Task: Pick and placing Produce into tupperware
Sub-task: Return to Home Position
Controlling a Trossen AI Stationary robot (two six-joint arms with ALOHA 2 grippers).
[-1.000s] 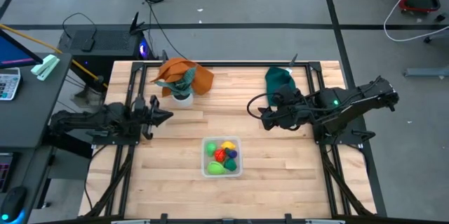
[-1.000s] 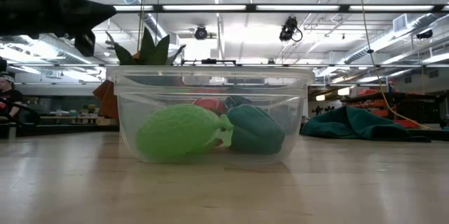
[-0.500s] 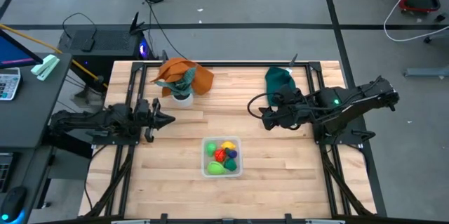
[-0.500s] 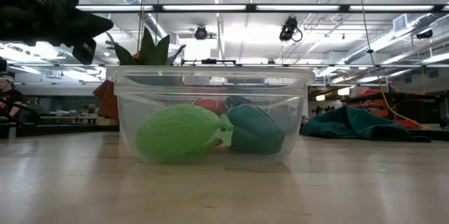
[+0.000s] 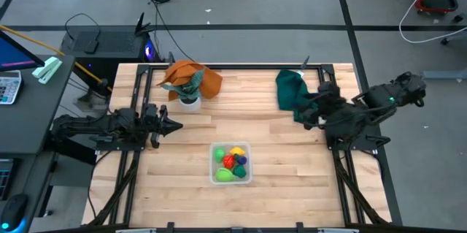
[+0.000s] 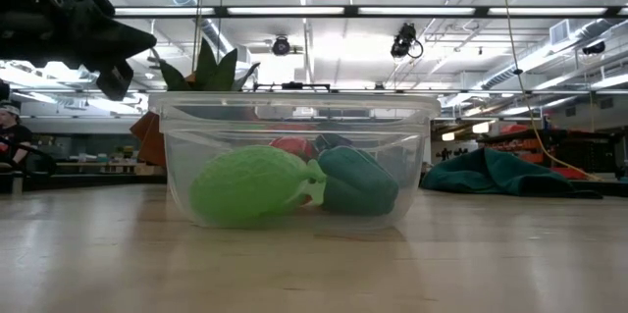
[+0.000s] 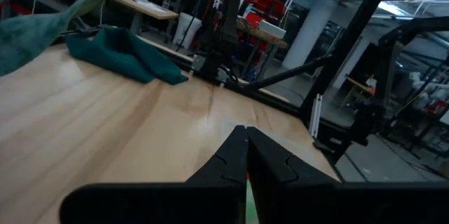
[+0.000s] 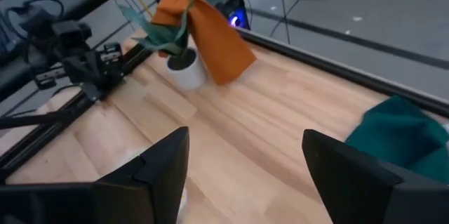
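Observation:
The tupperware [image 5: 231,163] is a clear square tub on the near middle of the table. In it lie the produce [image 5: 232,161]: yellow, red, green and darker pieces. The low view shows the tupperware [image 6: 294,107] from the side, with a light green piece [image 6: 250,185], a dark green piece [image 6: 358,183] and a red one behind them resting on its floor. My left gripper [image 5: 177,124] hangs shut above the table, left of the tub and apart from it; its fingers meet in the left wrist view [image 7: 245,131]. My right gripper [image 5: 308,118] is open near the table's right side [image 8: 245,136], holding nothing.
A small white pot with a plant [image 5: 190,96] stands at the far left, with an orange cloth [image 5: 201,78] draped behind it. A dark green cloth [image 5: 290,87] lies at the far right, just beside my right gripper. Bare wood lies around the tub.
My right arm has drawn back toward the table's right edge, staying beside the dark green cloth. The tub and the produce have not moved.

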